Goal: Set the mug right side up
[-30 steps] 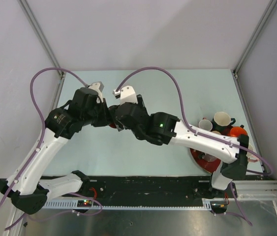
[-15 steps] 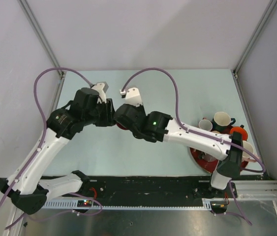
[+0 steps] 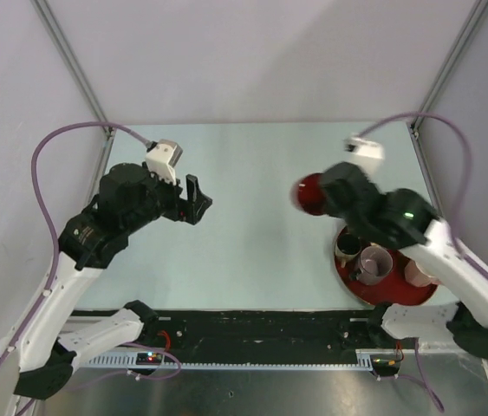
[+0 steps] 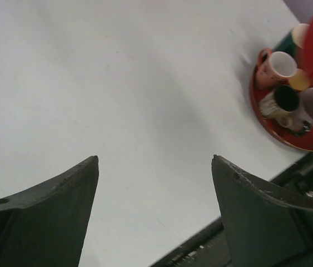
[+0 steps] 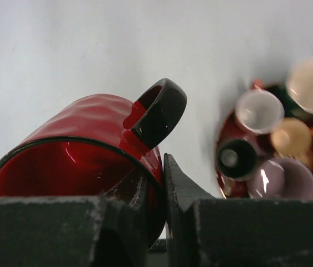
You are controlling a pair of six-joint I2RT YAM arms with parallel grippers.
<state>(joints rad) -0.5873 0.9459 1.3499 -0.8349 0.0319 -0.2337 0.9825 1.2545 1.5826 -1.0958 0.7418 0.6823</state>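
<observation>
Task partly done: the glossy red ceramic mug (image 5: 84, 133) hangs tilted above the pale worktop (image 3: 252, 251) near the round red tray (image 3: 345, 279) of mugs, its wall pinched between the closed right fingers (image 5: 177, 186), not yet set down upright, while the left fingers (image 4: 56, 211) spread wide, empty.

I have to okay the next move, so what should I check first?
1. Right claw shut on mug rim, one finger inside: ok.
2. Mug right side up: cannot tell, blurred from above.
3. Left claw open, empty, far from mug: ok.
4. Table beside the mug bare: ok.
5. Free spot on tray: cannot tell, cups crowd it.
</observation>
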